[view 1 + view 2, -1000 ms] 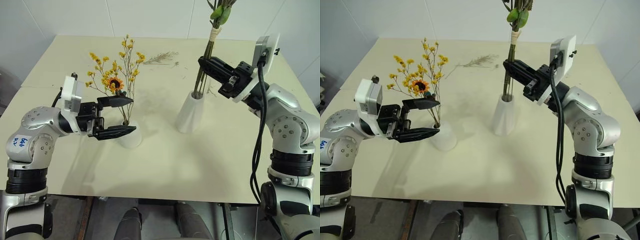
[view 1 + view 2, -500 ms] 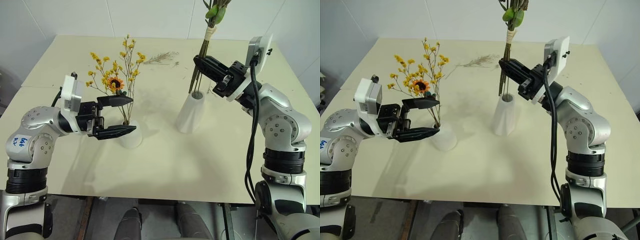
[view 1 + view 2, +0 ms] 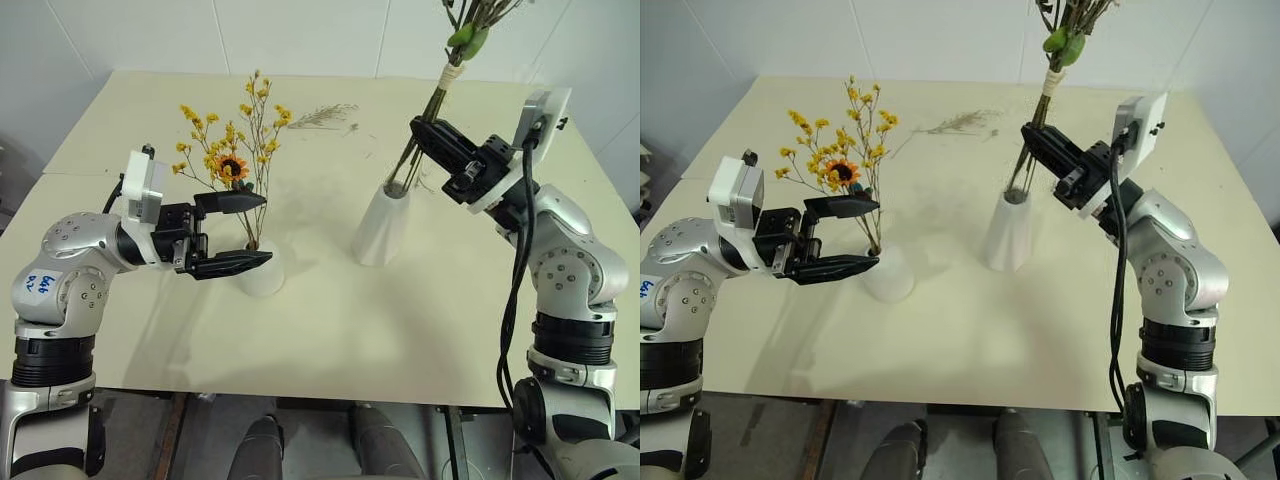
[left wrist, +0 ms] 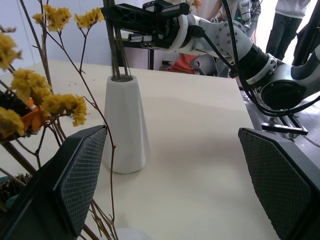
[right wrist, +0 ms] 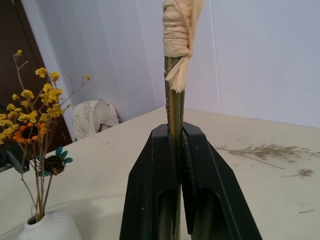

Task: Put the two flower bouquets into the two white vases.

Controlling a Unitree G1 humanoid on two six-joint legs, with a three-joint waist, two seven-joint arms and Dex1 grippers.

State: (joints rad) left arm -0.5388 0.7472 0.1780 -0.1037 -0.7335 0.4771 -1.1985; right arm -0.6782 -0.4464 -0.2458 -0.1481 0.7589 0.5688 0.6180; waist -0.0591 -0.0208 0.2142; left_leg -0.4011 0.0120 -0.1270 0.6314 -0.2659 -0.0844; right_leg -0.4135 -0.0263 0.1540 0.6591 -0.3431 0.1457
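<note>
standing on a cream table [image 3: 330,330] by white walls: yellow bouquet [image 3: 232,160] in squat vase [image 3: 262,272], left gripper [image 3: 232,232] spread wide beside it; right gripper [image 3: 430,135] clamped on bushy bouquet [image 3: 455,45] stems in tall vase [image 3: 382,225]; loose sprig [image 3: 322,115] behind.

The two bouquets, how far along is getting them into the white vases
Done: the yellow bouquet stands in the short vase, and the left gripper is open around its stems. In hand: the right gripper is shut on the second bouquet, whose stem ends sit at the mouth of the tall vase, leaning. Left: seat it and let go.
</note>
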